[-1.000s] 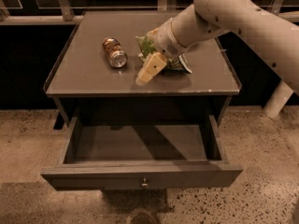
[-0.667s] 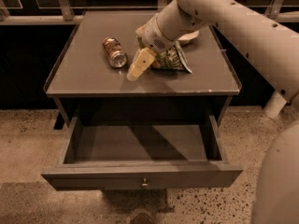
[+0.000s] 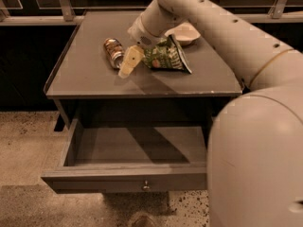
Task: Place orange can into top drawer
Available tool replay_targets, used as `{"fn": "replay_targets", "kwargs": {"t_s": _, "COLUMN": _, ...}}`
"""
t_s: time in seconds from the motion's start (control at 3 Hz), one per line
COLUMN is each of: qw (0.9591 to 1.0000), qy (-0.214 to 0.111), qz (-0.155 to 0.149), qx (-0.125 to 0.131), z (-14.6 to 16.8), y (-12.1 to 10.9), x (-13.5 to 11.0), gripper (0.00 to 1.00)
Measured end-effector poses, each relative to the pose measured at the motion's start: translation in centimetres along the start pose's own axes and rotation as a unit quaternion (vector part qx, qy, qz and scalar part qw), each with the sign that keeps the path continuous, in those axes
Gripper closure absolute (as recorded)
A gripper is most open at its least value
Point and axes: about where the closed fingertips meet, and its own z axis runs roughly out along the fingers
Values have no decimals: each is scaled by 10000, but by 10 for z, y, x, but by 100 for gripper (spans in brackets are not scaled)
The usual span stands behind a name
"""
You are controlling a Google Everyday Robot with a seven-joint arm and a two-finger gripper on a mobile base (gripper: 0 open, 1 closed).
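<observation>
Pale, smooth plastic fills the near right corner, where the rounded shell of the arm (image 3: 255, 164) is seen. To its left, the dark grey drawer (image 3: 94, 179) is pulled well out of the table. Its flat front panel carries a small round metal knob (image 3: 146, 185) at the centre. Shallow straight walls frame a flat matt floor, crossed by slanting shadow, and the mouth is open upward ahead of the table's front edge. Speckled stone floor (image 3: 23, 136) is seen at the left. Above, the table (image 3: 85, 82) shows a flat grey top with a thin raised lip along its left and right edges, and a bare strip runs along the near edge. The can (image 3: 113, 52), shiny orange-copper with silver ends, lies on its side on the top, left of centre, well apart from the drawer. The cream, wedge-shaped gripper (image 3: 125, 70) is pointed down and leftward just beside the can's right side. Nothing is seen held in it, and whether it is open or closed cannot be told. A crinkled green bag (image 3: 165, 58) lies to its right. A pale bowl (image 3: 182, 32) stands further back, partly hidden by the arm.
</observation>
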Motion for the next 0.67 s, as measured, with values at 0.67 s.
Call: {"fn": "replay_targets", "kwargs": {"t_s": 0.67, "qw": 9989, "qy": 242, "qz": 329, "qx": -221, "z": 56, "y": -21, "x": 19, "gripper": 0}}
